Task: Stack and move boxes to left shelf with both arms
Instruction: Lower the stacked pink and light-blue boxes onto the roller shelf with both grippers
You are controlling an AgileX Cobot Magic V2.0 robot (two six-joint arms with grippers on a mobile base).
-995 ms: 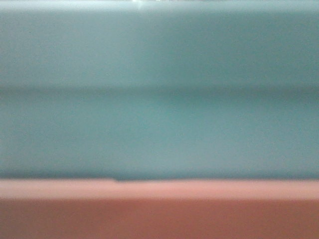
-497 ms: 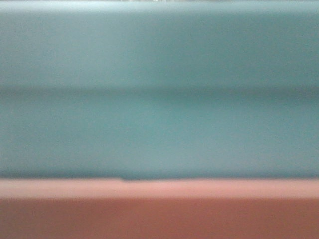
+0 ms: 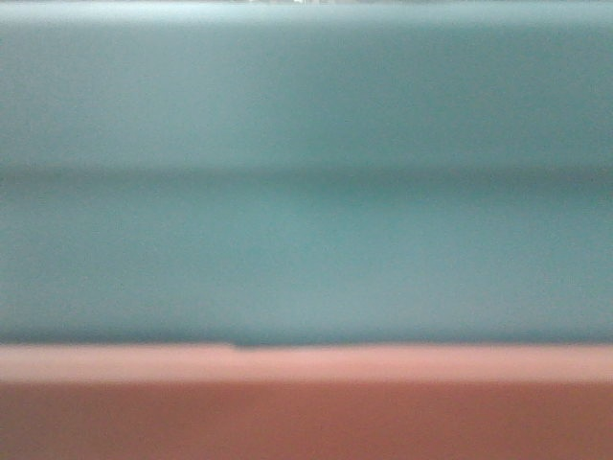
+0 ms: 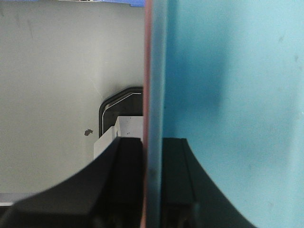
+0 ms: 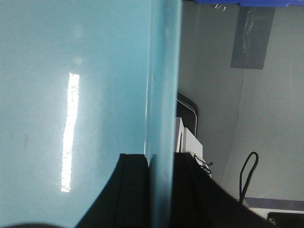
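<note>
**Stacked boxes held at both end walls, transfer step**

My left gripper (image 4: pixel 152 190) is clenched on the doubled end wall of the salmon pink box (image 4: pixel 147 71) and the light blue box (image 4: pixel 228 95) nested in it; my right gripper (image 5: pixel 159 190) clamps the opposite blue rim. The stack fills the front view. I judge stacking done and carrying underway. The left shelf is unseen, so the next move needs level, matched travel. Pale floor (image 4: pixel 57 71) lies open outboard of both grips.

Between the earlier frames and now, the small notch along the blue tub's (image 3: pixel 306 192) bottom edge slid slightly right over the pink tub's (image 3: pixel 306 412) rim.
</note>
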